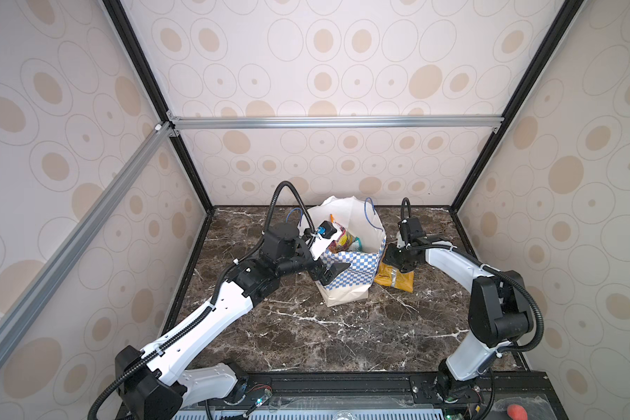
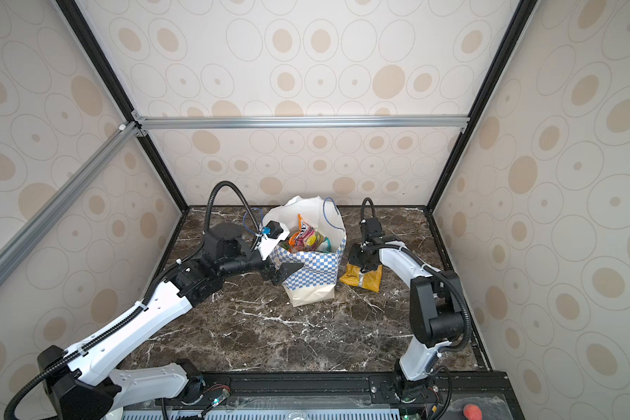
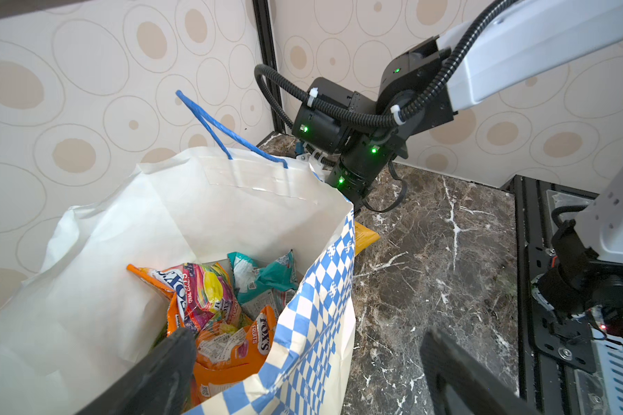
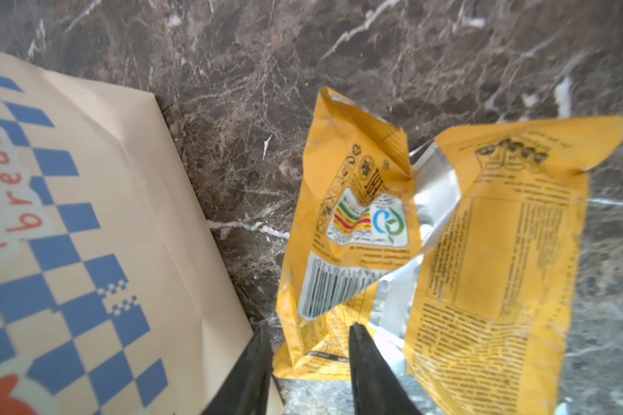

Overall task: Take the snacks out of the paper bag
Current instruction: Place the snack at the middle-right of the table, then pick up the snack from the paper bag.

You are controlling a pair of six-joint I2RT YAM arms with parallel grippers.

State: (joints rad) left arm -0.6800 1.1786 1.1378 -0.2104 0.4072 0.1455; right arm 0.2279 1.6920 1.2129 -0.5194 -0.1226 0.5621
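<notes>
Snacks (image 2: 306, 238) heaped inside paper bag (image 2: 308, 276), frame centre; yellow packet (image 2: 364, 280) flat on marble (image 2: 270, 338) at its right, likely set clear. Right gripper (image 4: 308, 354) parted over its edge; left gripper (image 3: 308, 345) wide open, straddling bag rim.

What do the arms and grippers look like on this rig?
Left arm and right arm: white shells, black joint housings, black corrugated cables held by white ties. Small green lights on the right wrist. Black tapered fingers.
</notes>
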